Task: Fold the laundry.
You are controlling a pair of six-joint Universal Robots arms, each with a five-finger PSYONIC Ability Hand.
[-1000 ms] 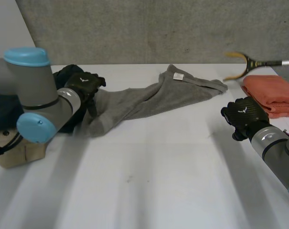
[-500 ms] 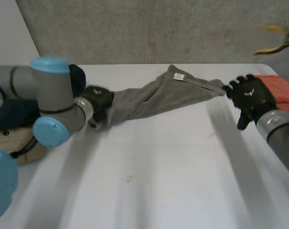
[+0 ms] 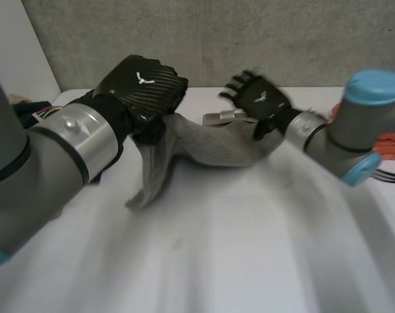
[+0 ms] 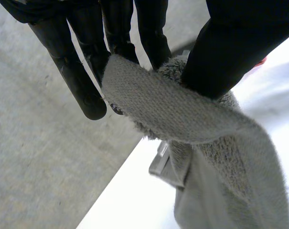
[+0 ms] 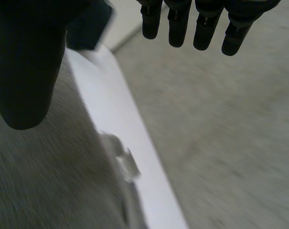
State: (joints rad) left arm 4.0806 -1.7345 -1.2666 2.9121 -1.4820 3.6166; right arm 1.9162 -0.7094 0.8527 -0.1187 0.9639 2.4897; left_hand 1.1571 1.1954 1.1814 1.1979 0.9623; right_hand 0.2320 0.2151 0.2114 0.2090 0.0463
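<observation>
Now your left robot hand (image 3: 142, 83) has lifted one end of the grey towel (image 3: 213, 145) off the desk (image 3: 249, 248), and your right robot hand (image 3: 259, 98) has swung in over the other end. So the fold can start soon, I think. The left wrist view shows the left fingers (image 4: 82, 81) and thumb pinching the towel's edge. The right wrist view shows the right fingers (image 5: 177, 26) straight, holding nothing.

No readable text: wordless white emblem (image 3: 143, 79) on left robot hand (image 3: 148, 94), towel tag (image 3: 215, 118) illegible.
</observation>
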